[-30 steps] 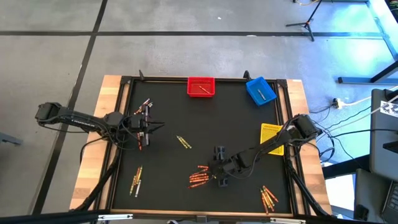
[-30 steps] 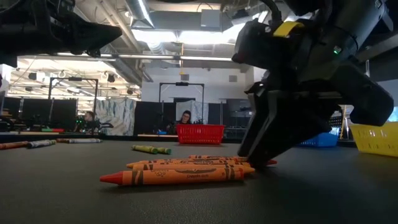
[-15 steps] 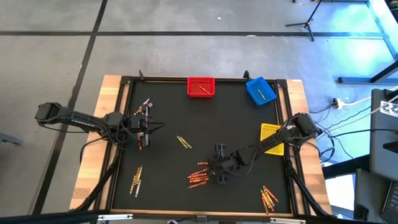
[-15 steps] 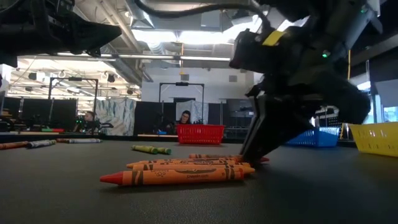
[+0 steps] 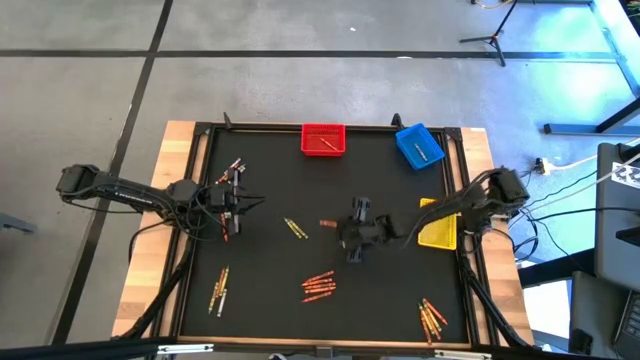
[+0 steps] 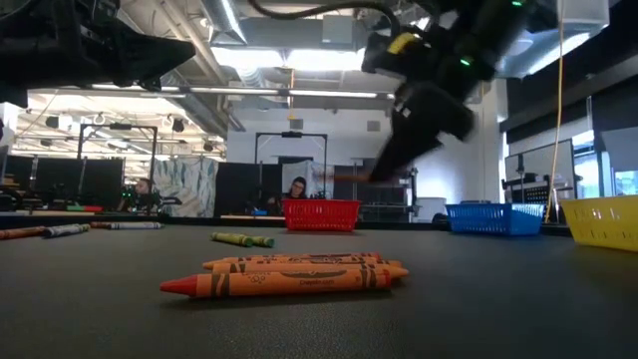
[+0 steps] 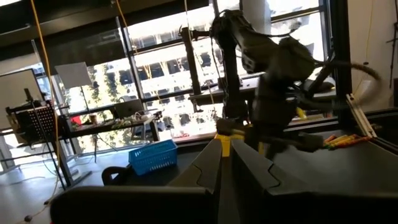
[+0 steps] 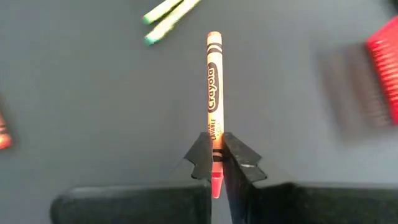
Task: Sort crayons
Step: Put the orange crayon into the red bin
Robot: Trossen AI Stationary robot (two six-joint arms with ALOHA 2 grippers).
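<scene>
We're carrying one red-orange crayon (image 8: 214, 93) clamped in the right gripper (image 8: 214, 163), raised above mid-table, probably heading for the red bin (image 5: 323, 140). The left gripper (image 7: 225, 163) is clenched empty, waiting at the table's left side.

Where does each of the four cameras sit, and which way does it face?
High view: overhead, facing down at the table; both arms show.
Low view: at tabletop height, facing the room; right gripper shows raised.
Left wrist view: on the left arm, facing the right arm; left gripper shows.
Right wrist view: facing down; right gripper clamps an orange crayon.
Shared: the right gripper.
</scene>
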